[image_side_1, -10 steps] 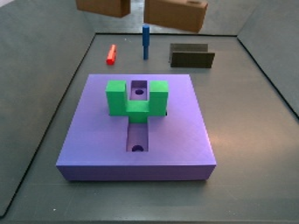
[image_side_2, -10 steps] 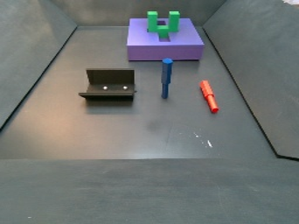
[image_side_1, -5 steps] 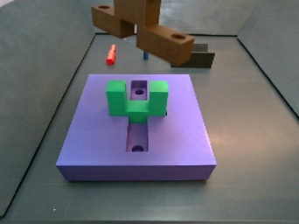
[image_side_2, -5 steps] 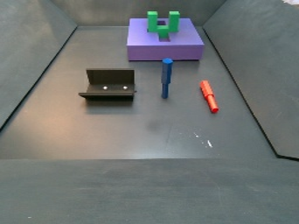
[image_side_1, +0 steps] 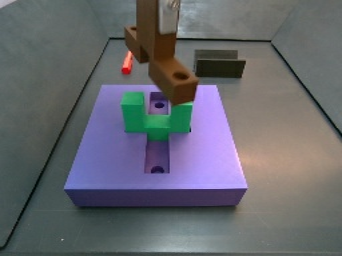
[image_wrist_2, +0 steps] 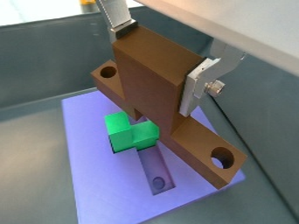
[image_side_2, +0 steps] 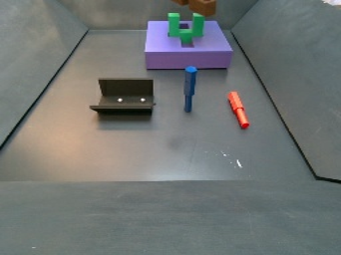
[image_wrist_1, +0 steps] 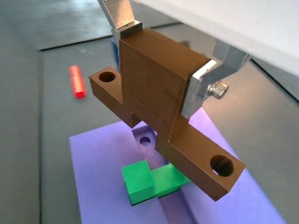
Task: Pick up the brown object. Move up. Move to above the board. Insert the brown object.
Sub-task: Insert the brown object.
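My gripper (image_wrist_1: pixel 158 54) is shut on the upright block of the brown object (image_wrist_1: pixel 163 101), an orange-brown flat bar with a round hole near each end. It also shows in a wrist view (image_wrist_2: pixel 163 92). In a side view the brown object (image_side_1: pixel 160 58) hangs tilted just above the green U-shaped block (image_side_1: pixel 155 114) on the purple board (image_side_1: pixel 201 150), with the gripper (image_side_1: pixel 155 22) above it. In a side view only its lower edge (image_side_2: pixel 197 6) shows above the board (image_side_2: pixel 188 52). The board's groove (image_wrist_2: pixel 153 171) lies below the bar.
A red piece (image_side_1: pixel 126 62) and the dark fixture (image_side_1: pixel 219 64) lie behind the board. In a side view the fixture (image_side_2: pixel 124 97), an upright blue peg (image_side_2: pixel 189 88) and the red piece (image_side_2: pixel 238 109) stand on the grey floor. Walls surround the floor.
The gripper has carried the brown object down over the board. The bar now hangs close above the green block.
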